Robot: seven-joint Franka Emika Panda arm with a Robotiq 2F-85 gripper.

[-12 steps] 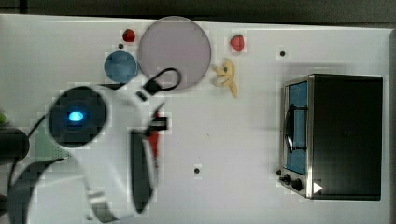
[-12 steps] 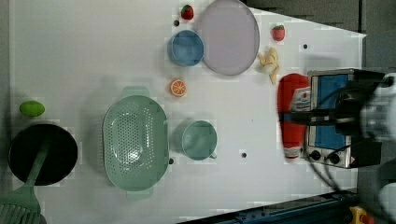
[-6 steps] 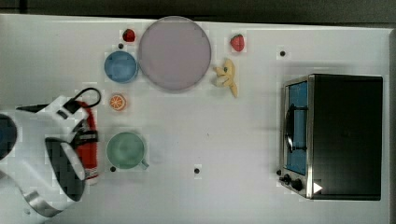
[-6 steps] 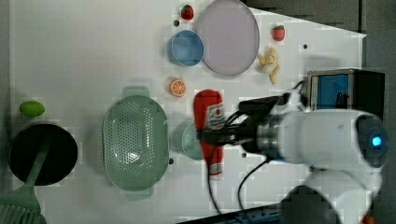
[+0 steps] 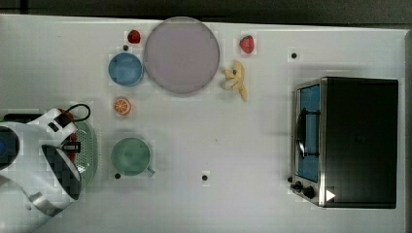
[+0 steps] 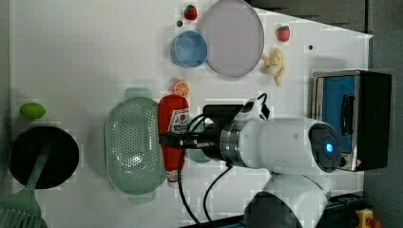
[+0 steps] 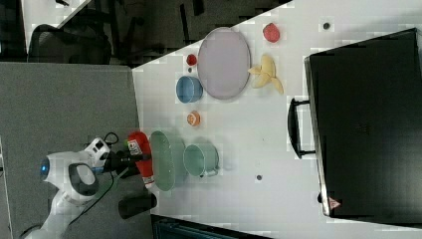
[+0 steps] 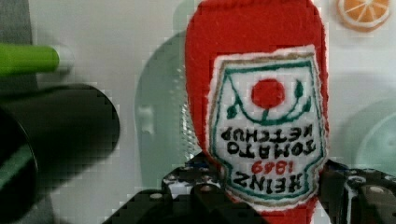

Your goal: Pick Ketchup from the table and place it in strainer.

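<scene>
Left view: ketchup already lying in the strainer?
No. The ketchup is clamped in the gripper, over the strainer rim.

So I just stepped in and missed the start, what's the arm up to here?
The robot arm's gripper is shut on the ketchup, holding the bottle in the air. In the left view it hangs at the edge of the strainer, between the strainer and the green mug. The bottle isn't released, so the drop into the strainer is what's left. The plate, blue bowl and toaster oven sit untouched.
</scene>
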